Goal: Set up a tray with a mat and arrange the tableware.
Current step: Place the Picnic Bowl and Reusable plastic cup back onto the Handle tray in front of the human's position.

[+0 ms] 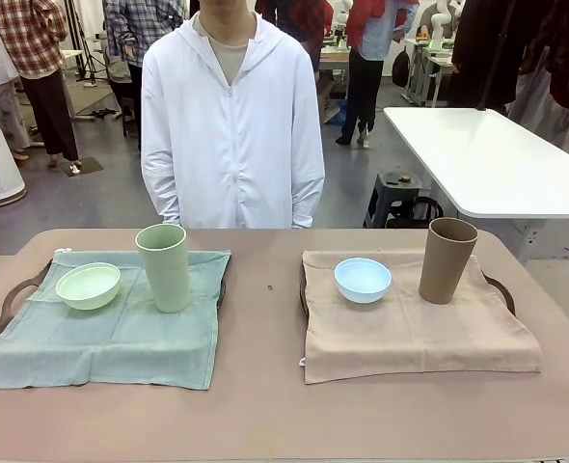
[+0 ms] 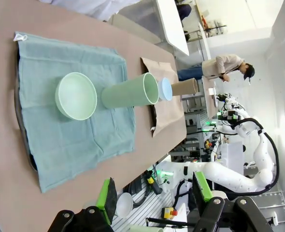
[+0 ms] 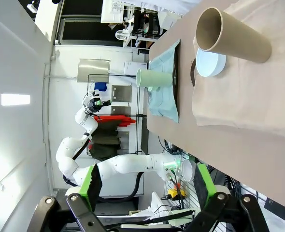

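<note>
Two cloth-covered trays look finished: pale green matte bowl (image 1: 88, 285) at nine o'clock of its green tumbler (image 1: 165, 267), light blue bowl (image 1: 363, 280) likewise beside the tan tumbler (image 1: 447, 259). Left gripper (image 2: 154, 193) and right gripper (image 3: 146, 180) hang open, empty; probably best kept clear of the surface (image 1: 265, 405).

The left gripper (image 2: 154, 195) hangs in the air with its green-padded fingers (image 2: 106, 193) spread apart and nothing between them. The right gripper (image 3: 147, 186) hangs likewise, its fingers (image 3: 92, 182) parted at their widest and empty. Farther off in the right wrist view, the left arm (image 3: 108, 164) bends at the elbow, white links folded upward.
</note>
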Robot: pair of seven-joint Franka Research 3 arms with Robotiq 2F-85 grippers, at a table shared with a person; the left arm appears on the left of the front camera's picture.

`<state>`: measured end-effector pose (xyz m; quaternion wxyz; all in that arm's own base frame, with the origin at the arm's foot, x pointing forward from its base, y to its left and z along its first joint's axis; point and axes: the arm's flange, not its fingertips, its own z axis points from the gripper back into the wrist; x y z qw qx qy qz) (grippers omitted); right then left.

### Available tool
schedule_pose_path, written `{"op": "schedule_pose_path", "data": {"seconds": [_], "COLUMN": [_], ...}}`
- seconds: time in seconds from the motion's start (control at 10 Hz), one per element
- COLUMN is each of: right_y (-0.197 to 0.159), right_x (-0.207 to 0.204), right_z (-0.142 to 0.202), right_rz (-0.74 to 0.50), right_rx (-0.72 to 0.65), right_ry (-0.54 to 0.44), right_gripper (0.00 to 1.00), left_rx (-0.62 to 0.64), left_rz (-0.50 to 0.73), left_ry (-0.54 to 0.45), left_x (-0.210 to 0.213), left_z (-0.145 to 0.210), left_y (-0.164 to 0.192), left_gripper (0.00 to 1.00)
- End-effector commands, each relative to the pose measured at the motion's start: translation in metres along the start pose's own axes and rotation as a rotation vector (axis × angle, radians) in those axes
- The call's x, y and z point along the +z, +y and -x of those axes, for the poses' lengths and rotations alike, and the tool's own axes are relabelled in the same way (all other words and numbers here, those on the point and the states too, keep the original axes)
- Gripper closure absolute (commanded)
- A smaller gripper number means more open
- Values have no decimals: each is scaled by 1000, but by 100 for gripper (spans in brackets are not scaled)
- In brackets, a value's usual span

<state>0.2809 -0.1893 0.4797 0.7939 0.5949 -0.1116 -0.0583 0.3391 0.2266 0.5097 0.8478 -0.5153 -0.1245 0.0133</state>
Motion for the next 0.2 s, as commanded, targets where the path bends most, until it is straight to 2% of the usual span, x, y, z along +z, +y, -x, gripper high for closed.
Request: {"op": "schedule_pose_path", "data": {"seconds": [0.0, 0.1], "right_y": [1, 1], "right_x": [0, 0], "right_z": [0, 0], "right_rz": [-21, -21], "right_rx": [19, 19], "right_ry": [-7, -7], "right_gripper": [0, 0], "left_rx": [-9, -9], "left_rz": [2, 2], "left_ry": [2, 2], "left_x": [3, 3], "left_z": [0, 0], "left_y": [0, 0], "left_gripper": [17, 17]}}
